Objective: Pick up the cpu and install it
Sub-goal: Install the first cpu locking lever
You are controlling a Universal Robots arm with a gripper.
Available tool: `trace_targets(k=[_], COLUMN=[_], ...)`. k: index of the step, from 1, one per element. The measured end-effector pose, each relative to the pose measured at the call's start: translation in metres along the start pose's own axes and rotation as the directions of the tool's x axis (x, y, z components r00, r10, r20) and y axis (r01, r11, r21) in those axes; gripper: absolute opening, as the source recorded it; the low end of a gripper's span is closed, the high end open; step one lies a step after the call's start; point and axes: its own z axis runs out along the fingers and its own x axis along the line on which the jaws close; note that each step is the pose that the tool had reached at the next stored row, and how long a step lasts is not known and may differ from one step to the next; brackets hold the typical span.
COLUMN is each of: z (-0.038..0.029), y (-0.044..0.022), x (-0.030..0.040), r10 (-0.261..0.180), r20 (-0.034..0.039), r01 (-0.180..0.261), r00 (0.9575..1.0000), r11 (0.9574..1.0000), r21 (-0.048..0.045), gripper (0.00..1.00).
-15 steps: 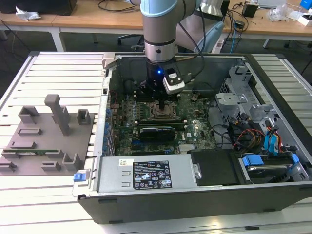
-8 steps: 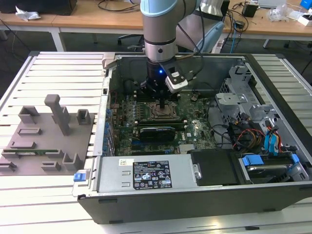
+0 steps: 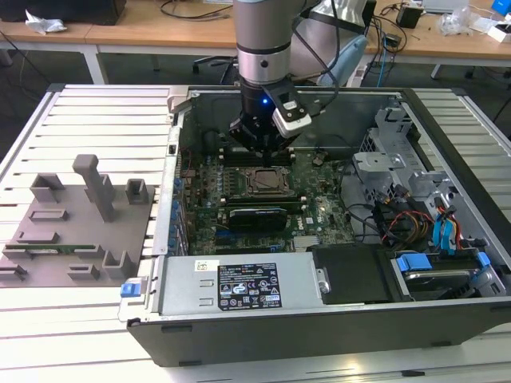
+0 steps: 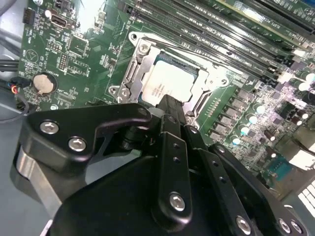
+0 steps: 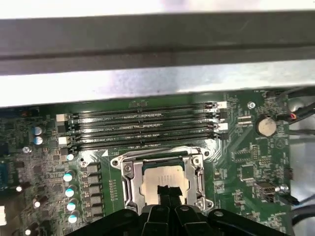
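The cpu (image 4: 170, 84) lies flat inside the metal socket frame (image 4: 135, 73) on the motherboard (image 4: 74, 49), directly under the gripper (image 4: 172, 105). The jaws look drawn together at its near edge, though they do not pinch it. I judge this the seating step; the next move calls for a gentle, square vertical motion. Memory slots (image 5: 142, 130) lie just beyond.

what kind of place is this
Likely a robotics lab or test workshop: an open computer case lies on a slatted metal table, a grey fixture plate beside it, cluttered wooden desks behind.
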Motion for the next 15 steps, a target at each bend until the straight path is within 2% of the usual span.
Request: trace_targets(k=[4, 7, 11, 15], z=[0.0, 0.0003, 0.0011, 0.001], y=[-0.0012, -0.0054, -0.0097, -0.0099], x=[-0.0003, -0.0009, -0.0037, -0.0037], r10=[-0.001, -0.001, -0.001, -0.001], r20=[-0.0017, -0.0044, -0.006, -0.0061], r01=[0.001, 0.001, 0.001, 0.001], r00=[1.0, 1.0, 1.0, 1.0], r11=[1.0, 1.0, 1.0, 1.0], r21=[0.0047, 0.0086, 0.0088, 0.0089], gripper=[0.11, 0.11, 0.11, 0.11])
